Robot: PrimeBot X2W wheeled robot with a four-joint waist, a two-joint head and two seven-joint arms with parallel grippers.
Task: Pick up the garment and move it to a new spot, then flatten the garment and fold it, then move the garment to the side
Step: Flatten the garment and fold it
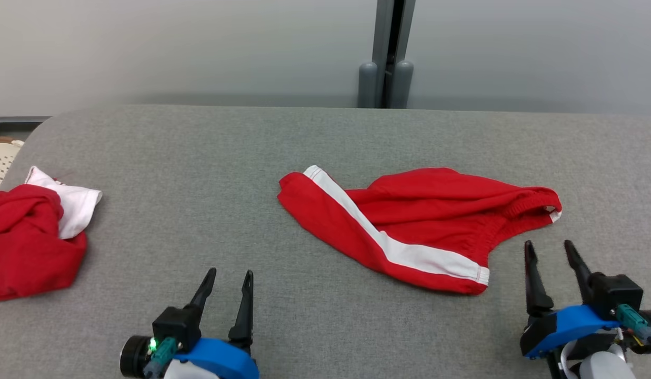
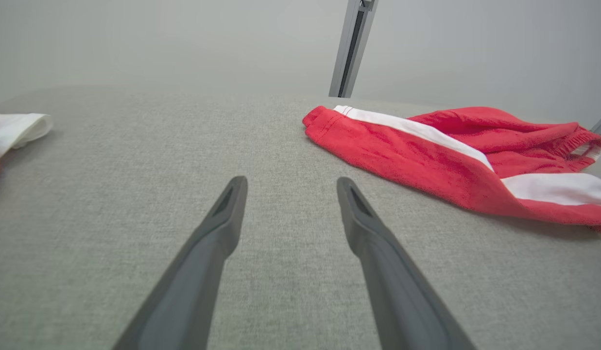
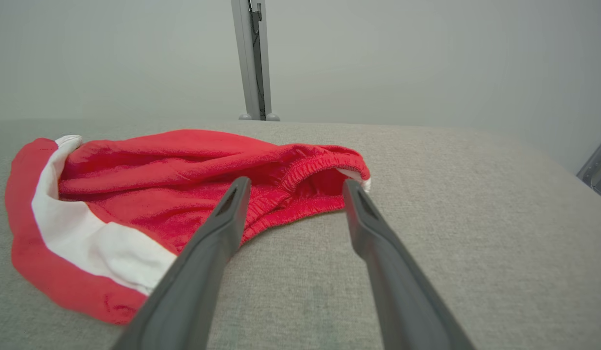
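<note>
Red fabric shorts with white stripe lie rumpled on the grey desk, eleven o'clock of the right end effector; it and the left end effector gape empty. Flattening likely wants waistband and hem pinched, pulled apart.

A wide stretch of bare grey surface opens ahead of the left gripper. It lies between the red-and-white cloth heap at the left edge and the red garment right of centre. The garment lies low, just ahead of the right gripper. Bare surface runs past its right end. A grey post stands beyond the far edge.
</note>
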